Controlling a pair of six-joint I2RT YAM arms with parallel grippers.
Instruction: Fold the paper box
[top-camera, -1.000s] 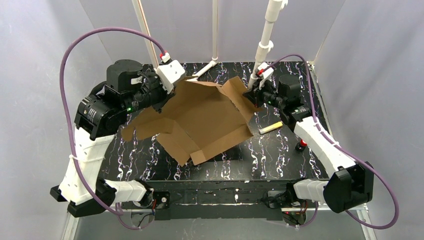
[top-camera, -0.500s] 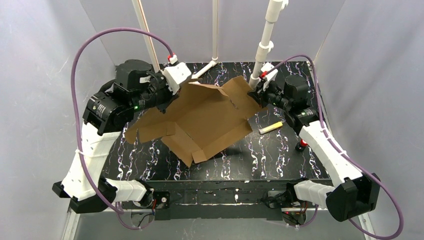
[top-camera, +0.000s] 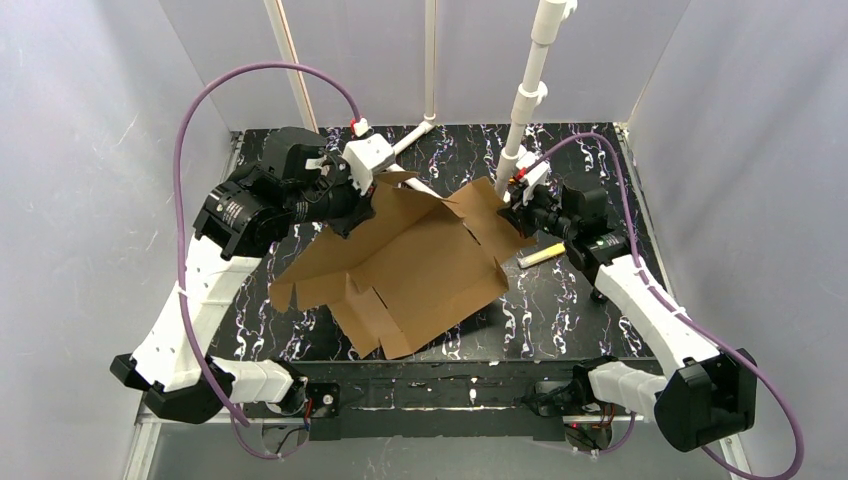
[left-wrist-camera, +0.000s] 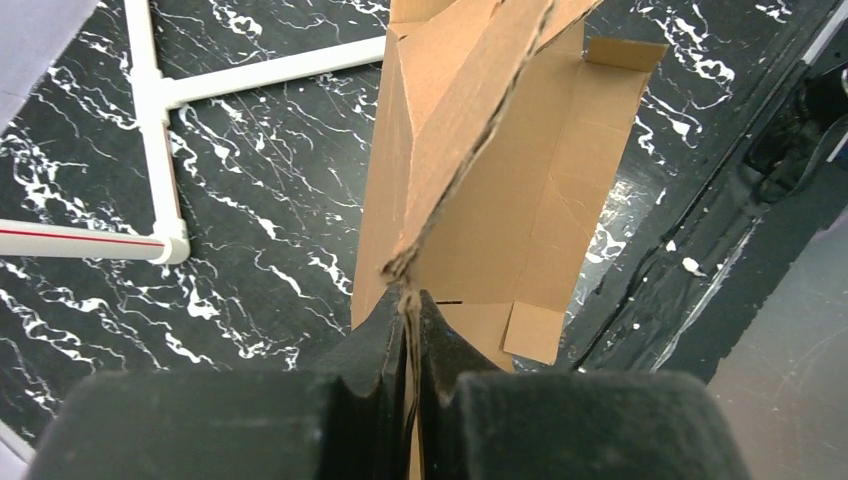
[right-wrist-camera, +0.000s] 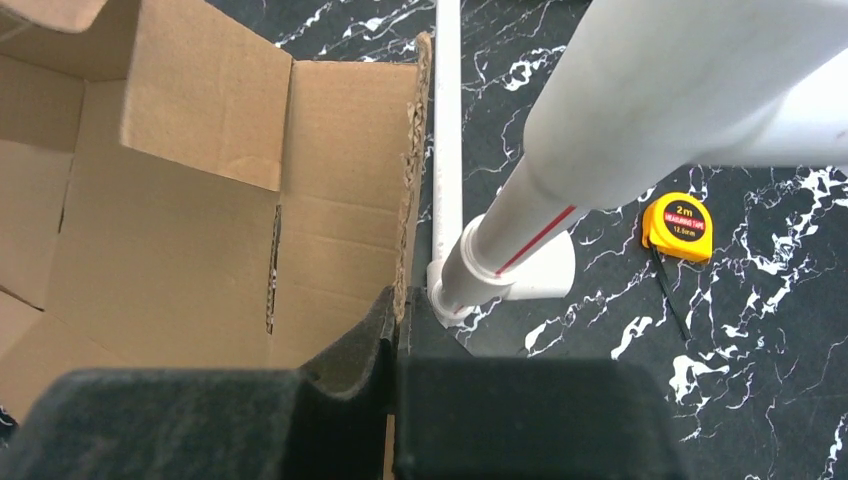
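Observation:
The paper box (top-camera: 410, 260) is a brown corrugated die-cut sheet, partly unfolded, held tilted above the middle of the black marbled table. My left gripper (top-camera: 352, 212) is shut on its far left edge; in the left wrist view the cardboard edge (left-wrist-camera: 470, 150) runs up from between my closed fingers (left-wrist-camera: 385, 335). My right gripper (top-camera: 512, 205) is shut on the box's far right flap; in the right wrist view the flap (right-wrist-camera: 340, 220) stands left of my fingers (right-wrist-camera: 370, 335). The near flaps hang low toward the table's front edge.
White PVC pipes (top-camera: 528, 85) rise at the back, with one pipe foot (right-wrist-camera: 500, 270) close to my right gripper. A yellow tape measure (right-wrist-camera: 678, 226) lies behind it. A yellow strip (top-camera: 541, 256) lies on the table to the right of the box.
Both arms have carried the box toward the right and nearer the front. The left arm has swung in further over the table; the sheet hangs lower.

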